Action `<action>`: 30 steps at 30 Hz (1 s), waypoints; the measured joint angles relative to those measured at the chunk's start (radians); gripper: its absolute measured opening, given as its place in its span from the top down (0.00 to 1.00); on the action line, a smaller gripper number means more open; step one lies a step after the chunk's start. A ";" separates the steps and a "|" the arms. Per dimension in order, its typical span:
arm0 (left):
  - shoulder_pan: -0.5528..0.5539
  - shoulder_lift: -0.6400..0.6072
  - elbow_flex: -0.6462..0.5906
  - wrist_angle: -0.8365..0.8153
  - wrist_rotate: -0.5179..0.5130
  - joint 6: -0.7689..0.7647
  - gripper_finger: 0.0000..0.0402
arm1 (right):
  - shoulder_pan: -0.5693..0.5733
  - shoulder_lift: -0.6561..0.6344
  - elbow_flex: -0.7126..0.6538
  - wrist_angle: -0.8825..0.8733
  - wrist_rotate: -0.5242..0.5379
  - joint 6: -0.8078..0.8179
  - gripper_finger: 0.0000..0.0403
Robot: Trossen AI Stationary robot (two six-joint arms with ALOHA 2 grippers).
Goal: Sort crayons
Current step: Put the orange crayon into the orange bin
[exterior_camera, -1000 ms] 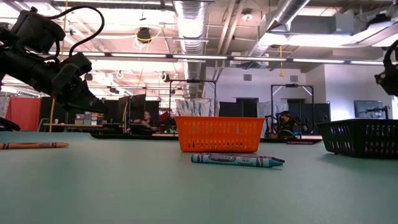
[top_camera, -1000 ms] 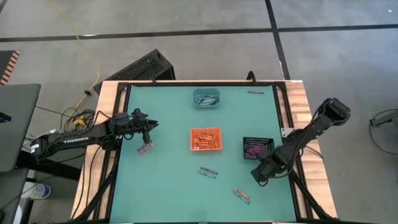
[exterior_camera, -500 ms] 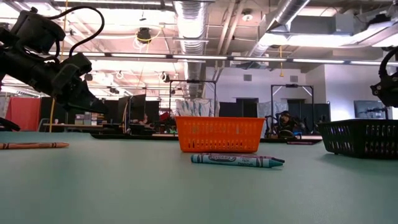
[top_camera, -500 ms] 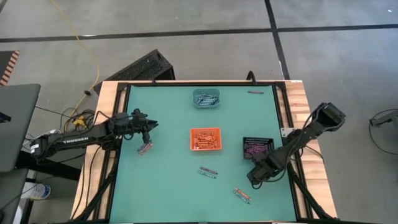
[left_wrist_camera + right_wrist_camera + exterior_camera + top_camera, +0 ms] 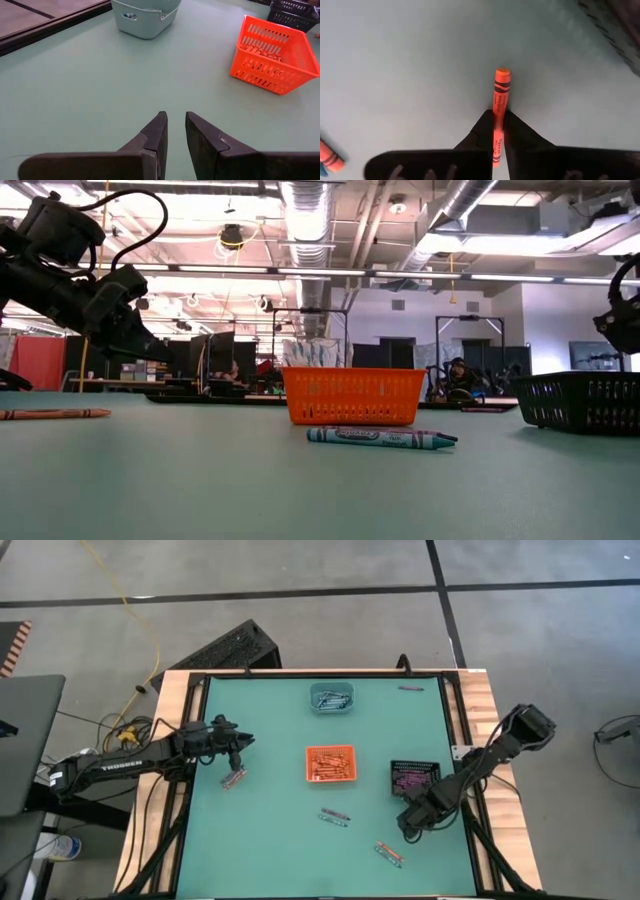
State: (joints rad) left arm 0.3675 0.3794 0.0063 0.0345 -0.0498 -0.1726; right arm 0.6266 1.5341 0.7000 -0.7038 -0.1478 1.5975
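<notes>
The left gripper waits left of the orange tray, its fingers nearly together on nothing. The right gripper sits below and right of that tray, clamped on an orange crayon.

Risk: the grip sits around the middle of the crayon, with one end beyond the fingertips. It could pivot or slip out in transit, or catch the tray's rim and fall outside.

Count, left to right: three trays, the teal tray above the orange one and the black tray to its right. Loose crayons below the orange tray appear to be two pairs, though they are too small to confirm. One more crayon lies above and to its right.
</notes>
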 joint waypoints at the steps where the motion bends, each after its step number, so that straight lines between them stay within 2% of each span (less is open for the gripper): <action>1: 0.000 0.000 0.000 0.000 0.000 0.000 0.86 | 0.000 0.001 0.007 -0.006 0.001 -0.016 0.92; 5: 0.000 0.000 0.000 0.000 0.000 0.000 0.86 | -0.010 0.009 0.068 -0.064 0.011 -0.103 0.98; 10: 0.000 0.000 0.000 0.000 0.000 0.000 0.86 | -0.043 0.008 0.172 -0.062 0.094 -0.291 0.98; 13: 0.000 0.000 0.000 0.000 0.000 0.000 0.86 | -0.074 0.008 0.250 -0.058 0.127 -0.454 0.99; 21: 0.000 0.000 0.000 0.000 0.000 0.000 0.86 | -0.198 0.005 0.496 -0.058 0.318 -0.936 0.99; 25: 0.000 0.000 0.000 0.000 0.000 0.000 0.86 | -0.289 0.008 0.568 -0.013 0.432 -1.208 0.99; 30: 0.000 0.000 0.000 0.000 0.000 0.000 0.86 | -0.441 0.043 0.570 0.167 0.411 -1.484 0.99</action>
State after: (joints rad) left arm 0.3673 0.3794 0.0064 0.0341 -0.0498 -0.1726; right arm 0.1858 1.5771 1.2701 -0.5365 0.2631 0.1134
